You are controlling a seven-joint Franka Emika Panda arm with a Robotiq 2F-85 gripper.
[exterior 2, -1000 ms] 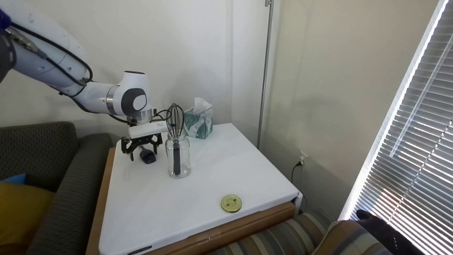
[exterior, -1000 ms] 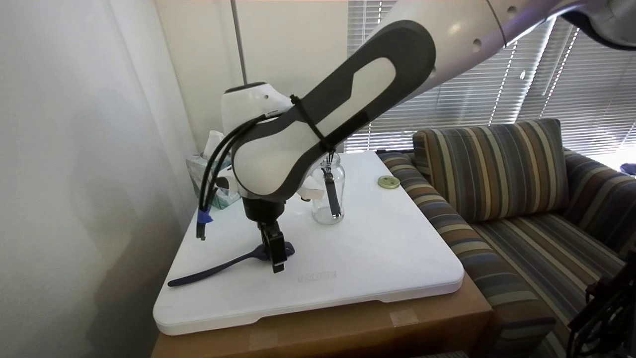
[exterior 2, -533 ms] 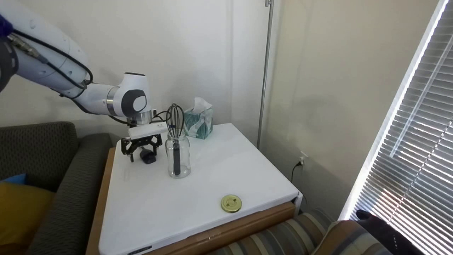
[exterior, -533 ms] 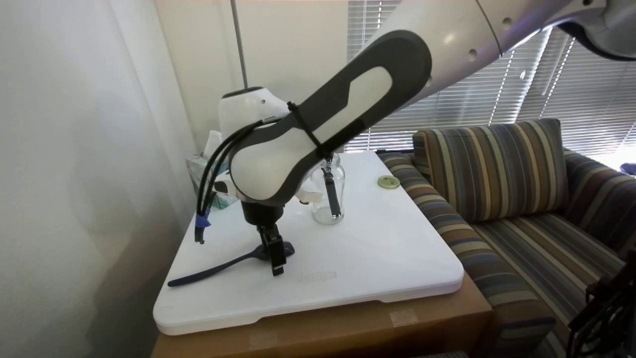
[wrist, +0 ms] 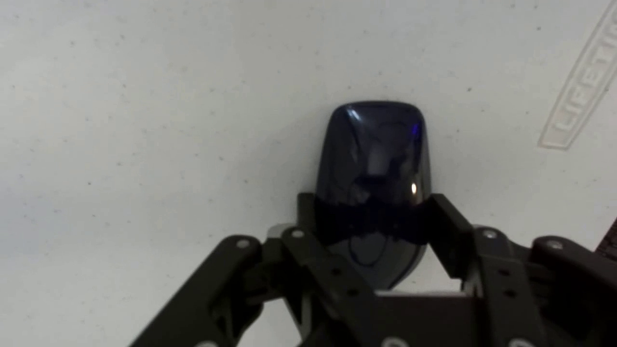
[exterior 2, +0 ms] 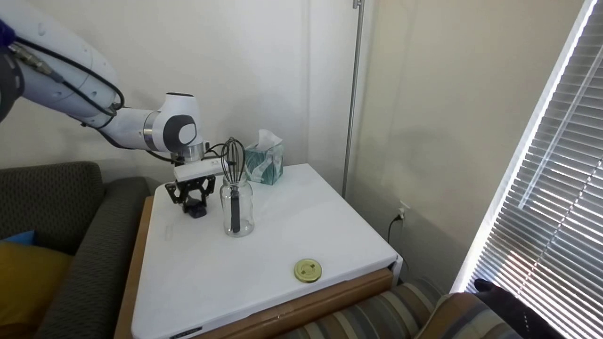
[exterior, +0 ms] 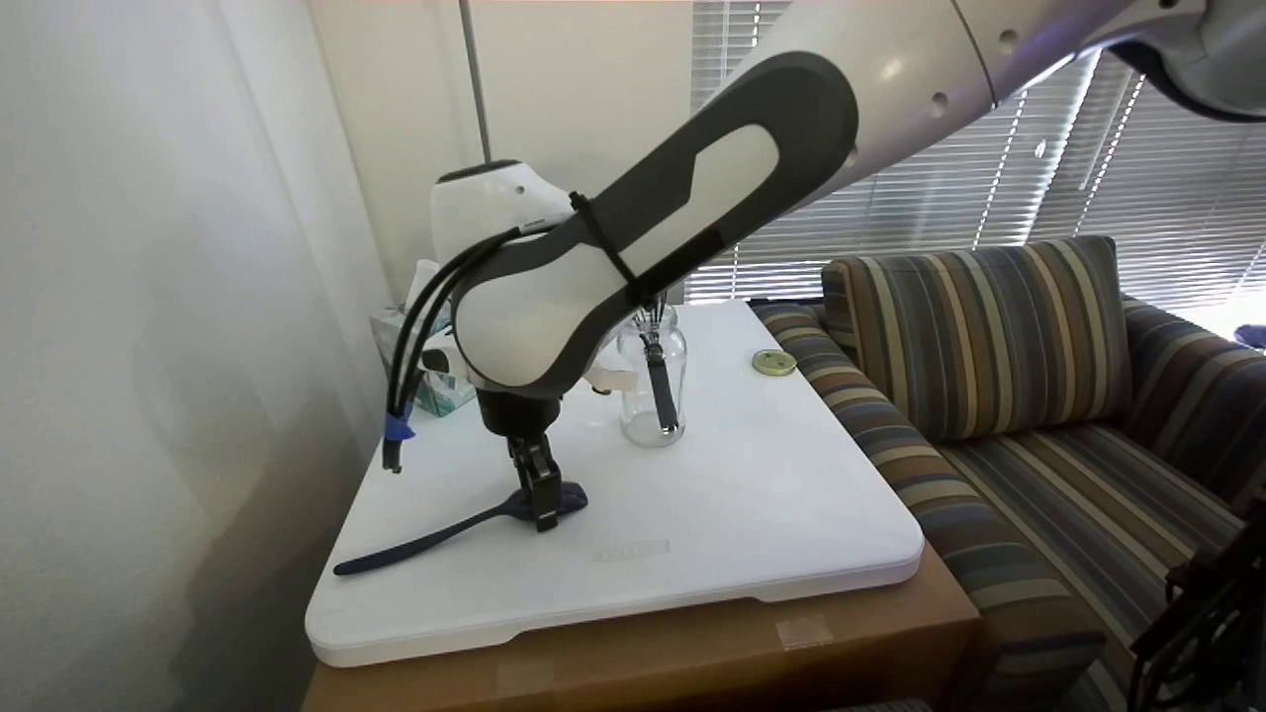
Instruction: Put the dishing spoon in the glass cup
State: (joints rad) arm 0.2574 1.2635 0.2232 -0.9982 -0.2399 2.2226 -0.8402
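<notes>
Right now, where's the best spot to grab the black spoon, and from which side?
I'd try its bowl, from above, squeezing both long sides, as the pincer does now. The black spoon lies low along the table, so coming down looks easiest; the bowl's sides run nearly straight, and the slim handle is left free for the glass cup.

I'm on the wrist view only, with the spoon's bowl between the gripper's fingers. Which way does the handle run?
Observer: In an exterior view, the spoon handle points away from the glass.
Operator: Is the glass empty?
Observer: No, a whisk is in it, handle down.
Operator: Does it poke out of the top?
Observer: Yes, in an exterior view its wire end sticks up out of the glass.
</notes>
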